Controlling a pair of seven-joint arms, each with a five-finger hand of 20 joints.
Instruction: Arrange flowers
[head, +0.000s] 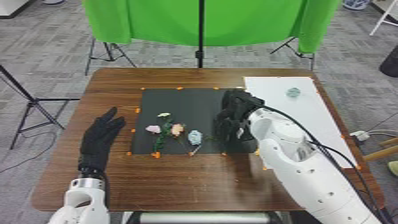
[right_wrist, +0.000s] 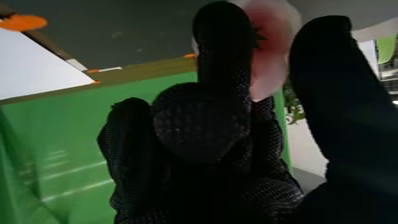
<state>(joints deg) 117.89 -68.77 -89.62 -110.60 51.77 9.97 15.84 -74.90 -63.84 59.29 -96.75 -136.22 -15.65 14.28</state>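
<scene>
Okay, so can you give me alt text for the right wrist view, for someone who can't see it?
The robot's black-gloved right hand holds a pink flower between its thumb and fingers. Behind it are a dark mat, part of a white sheet, the edge of a brown wooden table and a green cloth.

Four flowers (head: 177, 130) lie on one mat (head: 182, 96), one pink flower (right_wrist: 272, 60) at the fingers (right_wrist: 222, 40), one pale object (head: 293, 92) on one sheet (head: 306, 112).

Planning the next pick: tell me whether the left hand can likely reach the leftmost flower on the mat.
Probably yes: the left hand is just left of the mat, and nothing visible stands between it and the leftmost flower.
</scene>
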